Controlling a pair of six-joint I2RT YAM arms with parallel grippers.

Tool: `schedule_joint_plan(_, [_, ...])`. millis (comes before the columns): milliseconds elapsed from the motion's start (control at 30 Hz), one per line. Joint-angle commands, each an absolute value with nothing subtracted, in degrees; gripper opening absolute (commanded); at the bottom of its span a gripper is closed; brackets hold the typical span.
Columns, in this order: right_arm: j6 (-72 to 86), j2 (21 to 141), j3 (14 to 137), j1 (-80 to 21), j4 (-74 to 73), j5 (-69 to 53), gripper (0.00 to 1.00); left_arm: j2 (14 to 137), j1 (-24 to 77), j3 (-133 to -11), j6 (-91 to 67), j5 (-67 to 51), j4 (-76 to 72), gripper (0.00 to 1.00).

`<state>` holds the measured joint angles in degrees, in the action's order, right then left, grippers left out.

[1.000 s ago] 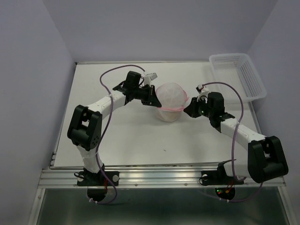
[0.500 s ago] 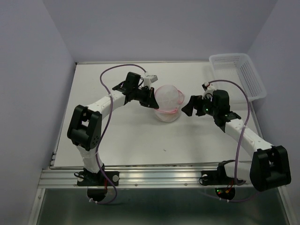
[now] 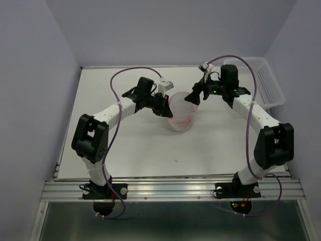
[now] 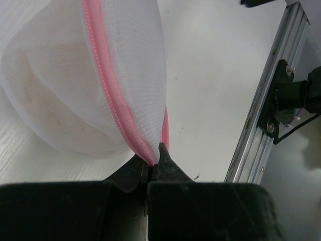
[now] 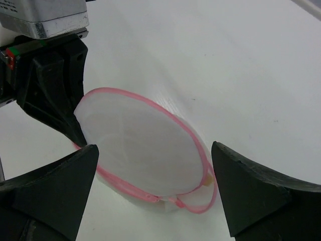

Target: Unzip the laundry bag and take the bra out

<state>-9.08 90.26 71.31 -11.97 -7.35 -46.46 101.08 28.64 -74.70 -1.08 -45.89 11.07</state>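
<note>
The laundry bag [image 3: 180,111], a round white mesh pouch with a pink zipper rim, sits at the table's middle back. My left gripper [image 3: 164,106] is shut on the rim at the bag's left side; the left wrist view shows its tips [image 4: 153,161] pinching the pink zipper and mesh [image 4: 75,85]. My right gripper [image 3: 192,98] hangs open just above the bag's back right. In the right wrist view its fingers straddle the bag [image 5: 140,145] without touching. The two pink rims part at one side [image 5: 200,193]. The bra shows only as a faint tan shade through the mesh [image 4: 42,108].
A white lattice basket [image 3: 261,80] stands at the back right corner, just behind the right arm's elbow. The aluminium rail [image 4: 261,115] runs along the table's near edge. Purple cables loop above both arms.
My right gripper has opened, let go of the bag's right side, and swung from there up to its back. The left gripper kept its pinch on the rim.
</note>
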Motion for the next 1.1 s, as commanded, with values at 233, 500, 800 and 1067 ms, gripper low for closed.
schedule_joint_plan(233, [-50.9,106.0,96.4,-11.9,-49.0,-62.2,1.0,98.3,29.0,-78.0,3.4,-47.6,12.5,0.0])
schedule_joint_plan(500, [-69.8,117.9,113.8,-11.9,-74.9,-63.6,0.97,99.0,29.1,-78.6,4.5,-47.5,13.0,0.0])
schedule_joint_plan(800, [-68.9,116.1,110.3,-11.9,-73.1,-65.0,0.37,99.1,29.1,-78.5,3.8,-45.8,13.0,0.0])
schedule_joint_plan(1067, [-56.4,110.5,105.4,-11.9,-59.1,-63.4,0.09,99.9,29.0,-78.1,2.1,-44.9,12.1,0.0])
